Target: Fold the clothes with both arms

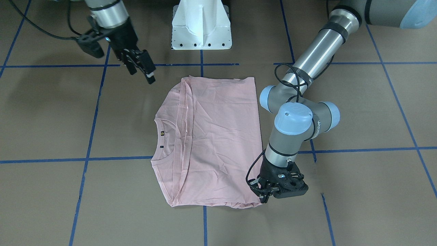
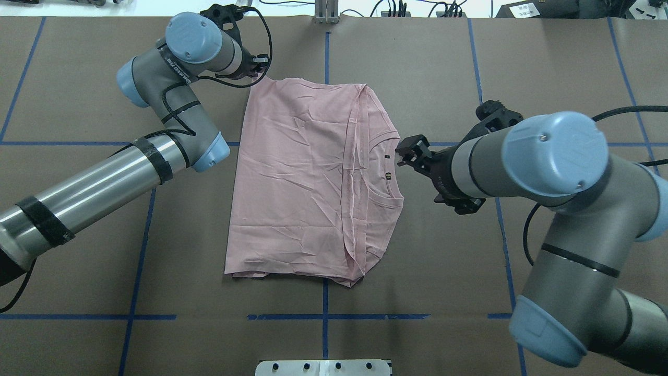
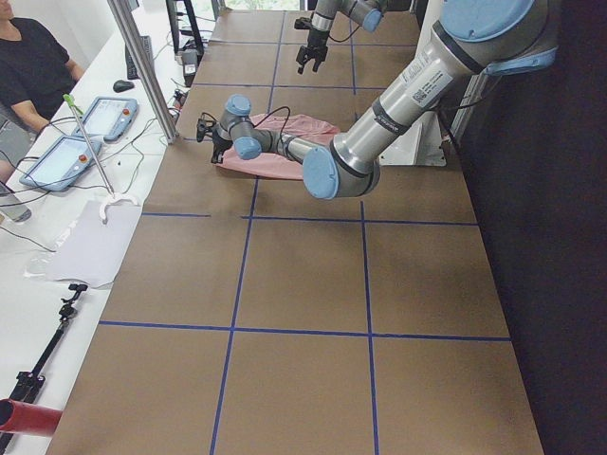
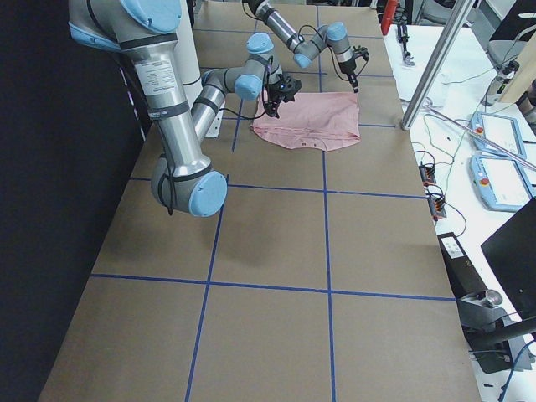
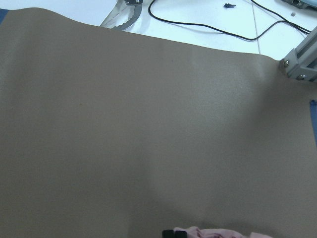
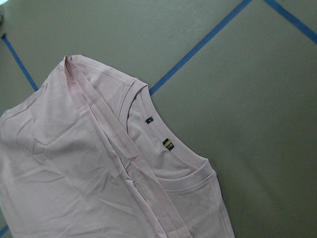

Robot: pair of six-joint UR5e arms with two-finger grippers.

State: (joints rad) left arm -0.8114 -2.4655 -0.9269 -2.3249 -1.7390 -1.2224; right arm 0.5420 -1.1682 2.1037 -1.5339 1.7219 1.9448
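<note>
The T-shirt (image 2: 297, 183) is lying mid-table, doubled over, seemingly awaiting another fold — the left gripper (image 1: 263, 197) is sitting at its far-left corner, clamped or not I cannot tell, while the right gripper (image 2: 407, 152) is hovering, fingers apart, just off its right edge — next needing a matching corner grasp.

A folded pink T-shirt (image 2: 297, 183) lies flat on the brown, blue-taped table (image 2: 443, 68).

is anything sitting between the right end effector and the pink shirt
Nothing visible does. The right end effector hovers open just off the collar side of the T-shirt, with only bare table around the gap between them.
</note>
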